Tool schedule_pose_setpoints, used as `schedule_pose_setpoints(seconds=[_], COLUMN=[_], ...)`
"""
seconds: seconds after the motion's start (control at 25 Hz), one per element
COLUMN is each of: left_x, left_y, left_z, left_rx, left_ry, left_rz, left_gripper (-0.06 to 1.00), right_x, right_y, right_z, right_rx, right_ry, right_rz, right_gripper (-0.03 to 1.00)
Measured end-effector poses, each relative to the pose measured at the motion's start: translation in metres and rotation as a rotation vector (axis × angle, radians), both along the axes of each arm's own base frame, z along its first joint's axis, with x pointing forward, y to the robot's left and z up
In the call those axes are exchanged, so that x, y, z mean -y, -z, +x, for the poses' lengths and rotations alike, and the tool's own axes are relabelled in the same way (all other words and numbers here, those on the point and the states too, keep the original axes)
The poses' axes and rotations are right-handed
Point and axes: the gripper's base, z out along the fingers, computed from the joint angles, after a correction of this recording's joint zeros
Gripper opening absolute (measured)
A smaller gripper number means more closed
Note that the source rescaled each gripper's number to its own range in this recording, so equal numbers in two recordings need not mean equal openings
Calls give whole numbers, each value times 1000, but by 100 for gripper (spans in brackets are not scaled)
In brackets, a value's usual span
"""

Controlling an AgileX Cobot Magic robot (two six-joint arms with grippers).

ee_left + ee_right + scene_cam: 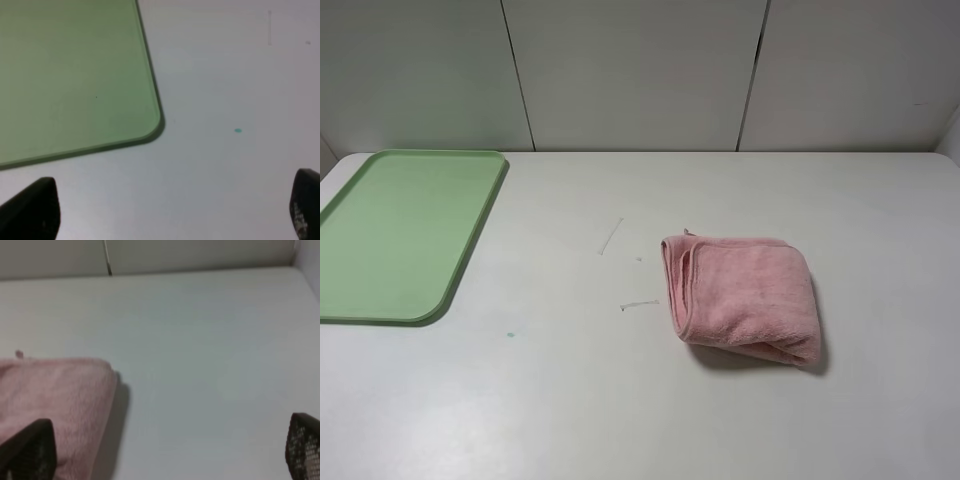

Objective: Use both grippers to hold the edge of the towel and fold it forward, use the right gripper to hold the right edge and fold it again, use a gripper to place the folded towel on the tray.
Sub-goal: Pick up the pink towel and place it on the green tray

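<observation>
A pink towel (pixel 745 297) lies folded into a thick bundle on the white table, right of centre. It also shows in the right wrist view (pixel 50 400). A green tray (pixel 400 230) lies at the far left and is empty; its near right corner shows in the left wrist view (pixel 75 75). Neither arm shows in the exterior high view. My left gripper (pixel 175 215) is open and empty above the bare table near the tray's corner. My right gripper (pixel 170 455) is open and empty, just to the right of the towel.
The white table (pixel 570 400) meets a white panelled wall (pixel 640 70) at the back. A small teal spot (pixel 510 334) and faint scratch marks (pixel 610 237) mark the table between the tray and the towel.
</observation>
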Motion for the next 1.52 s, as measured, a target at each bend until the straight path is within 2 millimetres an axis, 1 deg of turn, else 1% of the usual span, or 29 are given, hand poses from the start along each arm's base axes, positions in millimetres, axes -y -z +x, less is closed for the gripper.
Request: schedule_pose_setpoints(seconds=[0.56,1.52], left_x=[0,0], left_y=[0,0], left_z=[0,0], left_rx=[0,0], left_ry=[0,0], left_rz=[0,0], left_gripper=[90,90], right_x=[-5,-5], right_y=[1,1], right_z=[-1,-1], right_rx=[6,6], right_ry=[-66,-69], right_rz=[-11,-17], right_gripper=[100,100])
